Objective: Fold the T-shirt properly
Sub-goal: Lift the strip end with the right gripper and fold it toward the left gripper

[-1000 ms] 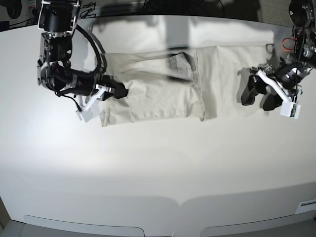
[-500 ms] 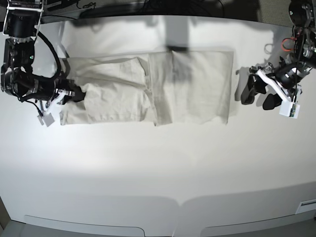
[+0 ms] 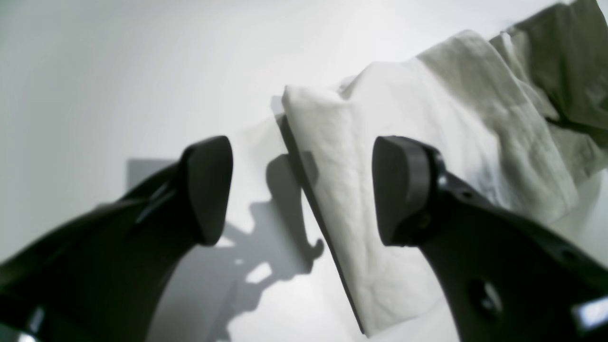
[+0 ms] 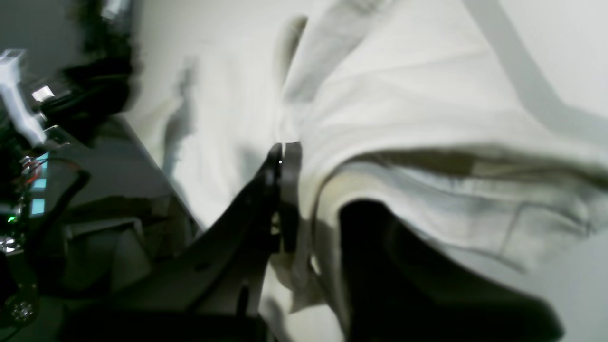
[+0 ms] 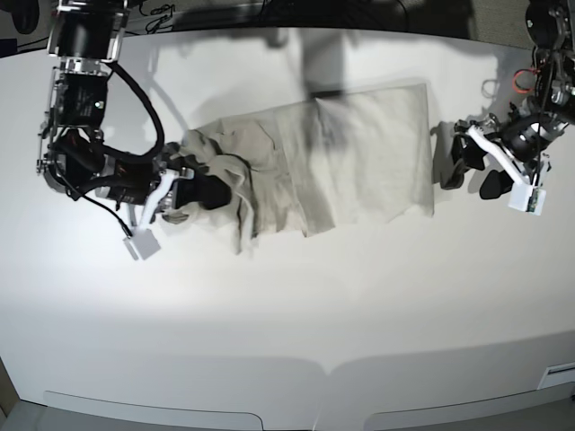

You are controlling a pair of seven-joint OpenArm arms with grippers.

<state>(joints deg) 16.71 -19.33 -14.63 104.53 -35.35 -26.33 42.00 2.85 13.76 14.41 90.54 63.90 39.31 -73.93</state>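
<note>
**A:** Start with the left wrist view. What do you have, taking the T-shirt as the mark?

**B:** The left gripper (image 3: pixel 301 190) has its two dark fingers spread wide, with nothing between them. The T-shirt (image 3: pixel 427 156) lies on the white table (image 3: pixel 95 71) beyond and to the right of the gap. Its folded edge runs slantwise past the right finger, and its near corner sits just beyond the fingertips (image 3: pixel 401 190). I cannot tell whether the cloth touches that finger. Shadows of the fingers fall on the table just left of the shirt's edge.

**A:** And the right wrist view?

**B:** It is blurred. The right gripper (image 4: pixel 283 156) has its tips pressed together at the edge of the T-shirt (image 4: pixel 427 95), and a fold of pale cloth is bunched right against them, so it is clamped on the shirt. The fabric rises in a hump to the right of the tips, with a seam or hem running along its lower side.

**A:** Then the base view.

**B:** The T-shirt (image 5: pixel 359 153) lies across the far middle of the table (image 5: pixel 287 314). Its end nearer the left gripper (image 5: pixel 472 175) is flat; that gripper stands apart from the shirt, just off its edge, with parted fingers. The other end is crumpled and drawn up into folds where the right gripper (image 5: pixel 193 184) has hold of it.
</note>
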